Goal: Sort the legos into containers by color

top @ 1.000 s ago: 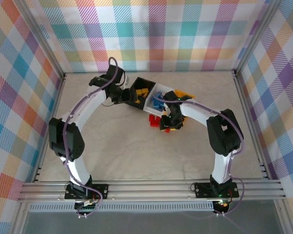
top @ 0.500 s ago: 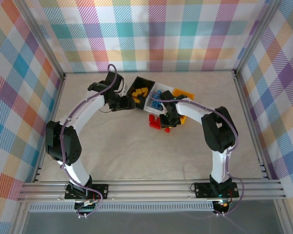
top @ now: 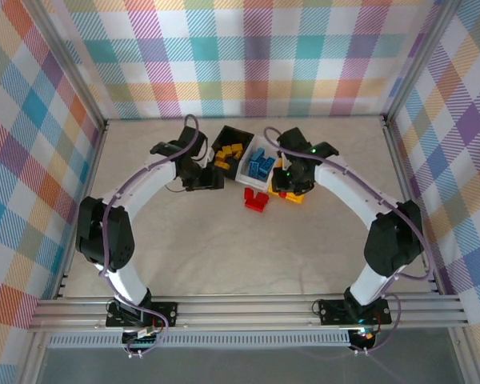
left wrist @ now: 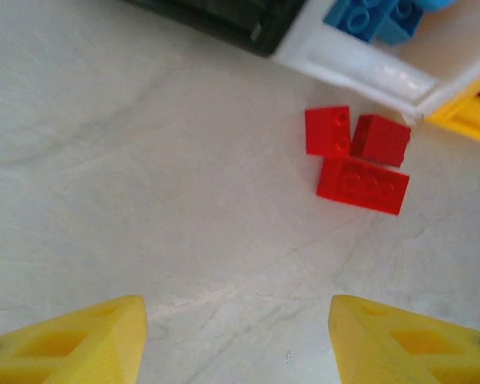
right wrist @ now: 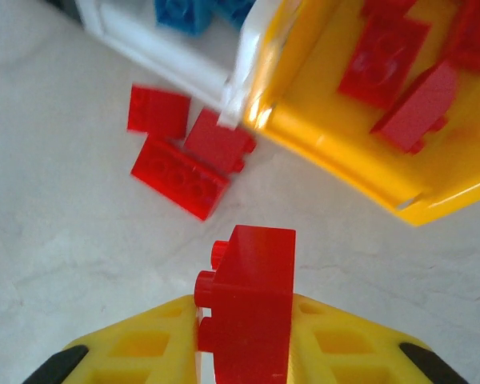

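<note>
My right gripper (right wrist: 244, 340) is shut on a red lego (right wrist: 250, 296), held on edge above the table just short of the yellow container (right wrist: 336, 152), which holds several red legos (right wrist: 384, 56). Three more red legos (right wrist: 184, 148) lie loose on the table by the corner of the white container (right wrist: 164, 44). From above, my right gripper (top: 286, 182) hangs at the yellow container (top: 294, 197). The white container (top: 246, 171) holds blue legos (top: 261, 162) and the black one (top: 242, 138) holds yellow legos (top: 226, 152). My left gripper (left wrist: 236, 336) is open and empty over bare table, near the black container.
The three containers stand side by side at the back middle of the table. Bare table surface (top: 224, 248) stretches in front of them. Metal rails (top: 240, 308) and checked walls (top: 256, 56) fence the work area.
My right gripper closed on a red lego from the loose pile, lifted it and swung back-right to the yellow container. My left gripper drew back from the black container.
</note>
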`<state>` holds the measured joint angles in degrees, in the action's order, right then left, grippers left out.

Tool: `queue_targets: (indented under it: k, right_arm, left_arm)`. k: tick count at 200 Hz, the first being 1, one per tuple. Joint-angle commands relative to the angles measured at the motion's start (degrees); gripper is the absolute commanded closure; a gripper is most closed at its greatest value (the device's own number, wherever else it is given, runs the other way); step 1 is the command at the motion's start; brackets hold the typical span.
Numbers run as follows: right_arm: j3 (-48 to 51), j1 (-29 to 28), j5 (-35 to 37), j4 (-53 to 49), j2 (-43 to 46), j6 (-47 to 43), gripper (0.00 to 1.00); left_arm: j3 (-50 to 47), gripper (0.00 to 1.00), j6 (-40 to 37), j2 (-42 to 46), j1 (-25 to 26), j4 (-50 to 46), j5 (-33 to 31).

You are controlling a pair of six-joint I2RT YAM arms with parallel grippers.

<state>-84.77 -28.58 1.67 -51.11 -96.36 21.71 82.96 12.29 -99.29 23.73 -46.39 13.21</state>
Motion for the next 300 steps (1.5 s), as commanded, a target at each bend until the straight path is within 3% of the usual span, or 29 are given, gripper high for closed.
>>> queue_targets:
  k: [1, 34, 113, 161, 201, 240, 300]
  right_arm:
    - [-3.1, 3.6, 1.2, -1.4, -4.4, -1.4, 0.73]
    - [-9.4, 7.2, 1.0, -1.6, -11.8, -3.3, 0.72]
    - [-14.8, 11.6, 0.7, 0.0, -21.0, -5.3, 0.71]
    - [-14.8, 12.0, 0.2, 0.2, -20.0, -5.0, 0.59]
    - [-14.2, 11.9, -0.1, -0.8, -15.3, -4.4, 0.55]
    - [-11.3, 8.9, -0.3, -2.0, -8.5, -3.2, 0.44]
    - [-0.9, -2.6, 0.4, -0.9, -4.3, 3.1, 0.33]
  left_arm:
    - [-1.9, 0.38, -1.1, 0.1, 2.8, 1.5, 2.3]
    - [-2.5, 0.37, -1.0, -0.9, 5.2, 1.6, 3.9]
    - [-4.1, 0.35, 0.0, -0.8, 5.2, 2.1, 6.7]
    - [-1.8, 0.34, -0.1, -1.9, 5.2, 1.2, 6.5]
    - [-1.6, 0.31, -0.1, -1.8, 5.2, 1.9, 6.6]
    - [-1.6, 0.31, 0.0, -1.4, 4.3, 2.5, 6.7]
    - [-5.2, 0.25, 2.5, 3.0, 0.0, 5.2, 5.6]
